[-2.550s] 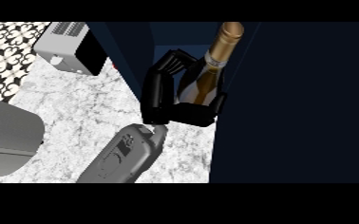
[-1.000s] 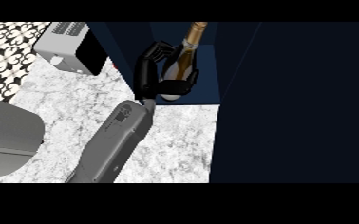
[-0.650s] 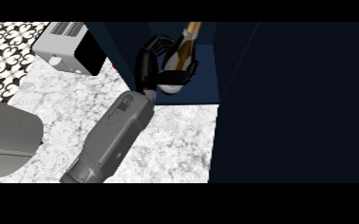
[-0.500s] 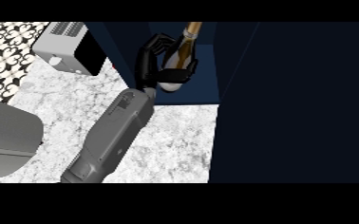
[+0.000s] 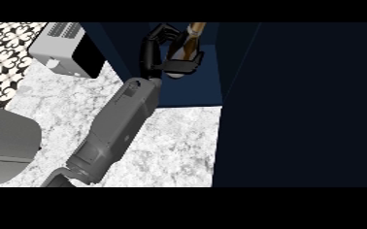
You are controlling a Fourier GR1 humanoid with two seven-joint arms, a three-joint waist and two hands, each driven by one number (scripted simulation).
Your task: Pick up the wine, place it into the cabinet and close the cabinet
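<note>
Gripping the wine (image 5: 188, 48), right robot hand (image 5: 159, 53) inside the cabinet (image 5: 208, 85).

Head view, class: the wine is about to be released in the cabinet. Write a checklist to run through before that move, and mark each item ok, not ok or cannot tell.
1. Wine gripped: ok, the right hand is curled round it.
2. Wine inside the cabinet: ok, it is beyond the counter edge, within the opening.
3. Base resting on the cabinet floor: cannot tell, the hand hides the base.
4. Door ready to close: not ok, the forearm lies across the opening.
5. Toaster out of the arm's way: ok, it stands apart at the left.
</note>
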